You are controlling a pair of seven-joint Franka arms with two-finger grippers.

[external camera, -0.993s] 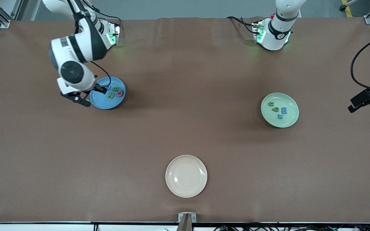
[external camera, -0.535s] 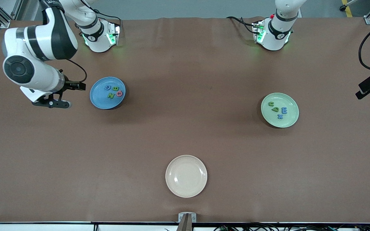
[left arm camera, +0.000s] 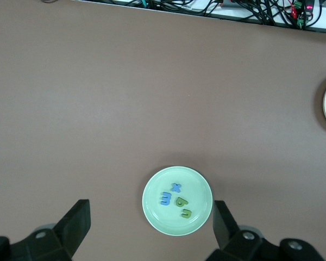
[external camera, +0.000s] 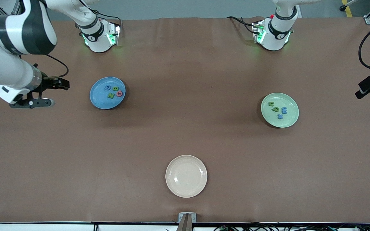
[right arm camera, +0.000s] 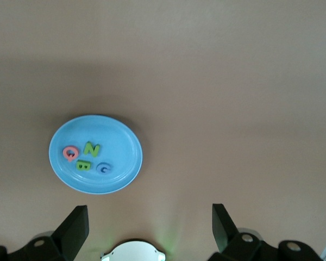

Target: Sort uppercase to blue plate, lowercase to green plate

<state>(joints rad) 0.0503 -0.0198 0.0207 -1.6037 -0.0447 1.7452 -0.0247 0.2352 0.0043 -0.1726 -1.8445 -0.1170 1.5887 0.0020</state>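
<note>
The blue plate holds the uppercase letters: blue G, green B, green N and pinkish Q. The green plate holds the lowercase letters: green u, green q-like letter, blue m and blue x. My right gripper hangs open and empty over bare table beside the blue plate, toward the right arm's end. My left gripper is open and empty, high over the table's edge at the left arm's end; its wrist view looks down on the green plate.
An empty cream plate sits mid-table, near the front camera's edge. The two arm bases stand along the edge farthest from that camera. Cables trail beside the left gripper.
My right arm has drawn away from over the blue plate toward its end of the table, uncovering the blue G. My left gripper has risen slightly toward the table's edge.
</note>
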